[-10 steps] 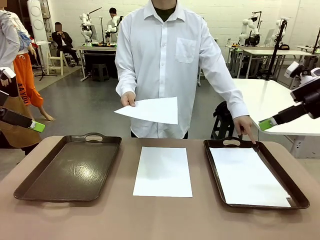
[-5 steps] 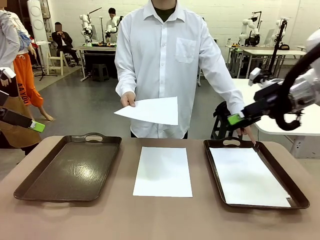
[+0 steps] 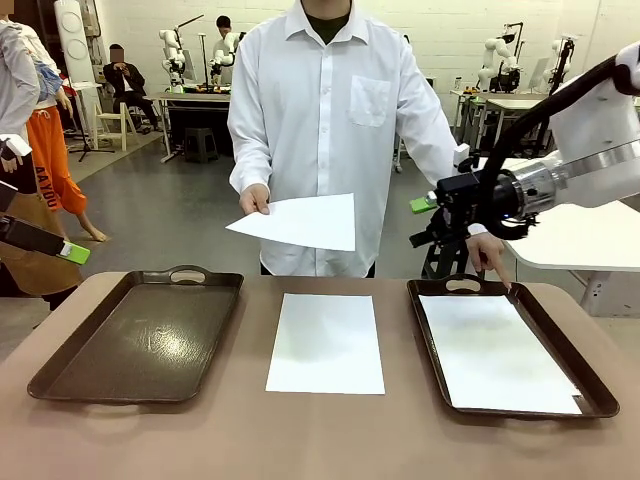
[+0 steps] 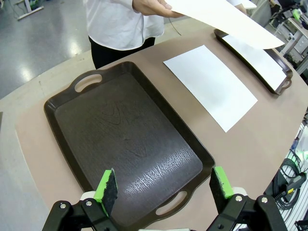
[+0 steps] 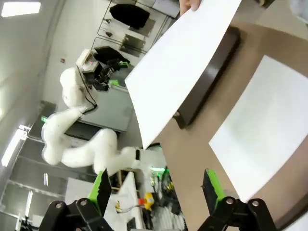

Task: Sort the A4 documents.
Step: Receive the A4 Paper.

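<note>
White A4 paper sheets [image 3: 326,343]: one in person's hand [image 3: 256,198], one on tan table [image 3: 320,440], one in dark brown tray [image 3: 565,350].
Left gripper [image 4: 163,175]: wide, empty.
Right gripper [image 3: 420,222]: wide, empty.

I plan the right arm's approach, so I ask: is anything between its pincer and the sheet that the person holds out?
Nothing visible does. The open right pincer faces the held sheet across free air; the person's hand grips its far corner.
</note>
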Controlling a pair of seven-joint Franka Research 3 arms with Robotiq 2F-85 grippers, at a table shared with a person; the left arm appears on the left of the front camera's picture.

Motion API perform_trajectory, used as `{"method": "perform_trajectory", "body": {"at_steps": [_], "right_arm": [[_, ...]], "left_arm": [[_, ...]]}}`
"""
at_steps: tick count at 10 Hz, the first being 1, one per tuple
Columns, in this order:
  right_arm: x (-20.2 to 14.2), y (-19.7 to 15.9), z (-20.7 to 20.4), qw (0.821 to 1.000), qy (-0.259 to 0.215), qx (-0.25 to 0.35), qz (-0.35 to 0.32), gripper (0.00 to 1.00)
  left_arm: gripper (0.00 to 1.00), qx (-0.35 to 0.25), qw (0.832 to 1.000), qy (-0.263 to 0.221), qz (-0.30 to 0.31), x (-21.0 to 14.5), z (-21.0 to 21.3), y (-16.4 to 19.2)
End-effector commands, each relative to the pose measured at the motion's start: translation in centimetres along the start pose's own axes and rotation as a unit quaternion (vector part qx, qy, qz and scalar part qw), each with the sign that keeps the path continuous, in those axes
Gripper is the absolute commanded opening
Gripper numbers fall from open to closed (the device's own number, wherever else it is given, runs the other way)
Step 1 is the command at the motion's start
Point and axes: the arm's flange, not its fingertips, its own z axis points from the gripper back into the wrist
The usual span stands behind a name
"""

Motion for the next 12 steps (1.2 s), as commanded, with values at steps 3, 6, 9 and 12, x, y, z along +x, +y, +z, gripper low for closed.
{"method": "perform_trajectory", "body": {"at_steps": [3, 6, 9, 12], "right_arm": [[4.7, -2.9, -3.5, 0.996, -0.038, 0.024, -0.075, 1.0], [6.5, -4.5, -6.3, 0.991, -0.075, 0.022, -0.105, 1.0], [7.2, -5.2, -8.7, 0.986, -0.091, 0.039, -0.131, 1.0], [7.7, -5.7, -10.3, 0.983, -0.096, 0.057, -0.147, 1.0]], "left_arm": [[1.0, -0.01, 1.0, -0.006, -0.006, -0.2, -0.2, 0.2], [1.0, -0.01, 1.0, -0.006, -0.006, -0.2, -0.2, 0.2], [1.0, -0.01, 1.0, -0.006, -0.006, -0.2, -0.2, 0.2], [1.0, -0.01, 1.0, -0.006, -0.006, -0.2, -0.2, 0.2]]}}
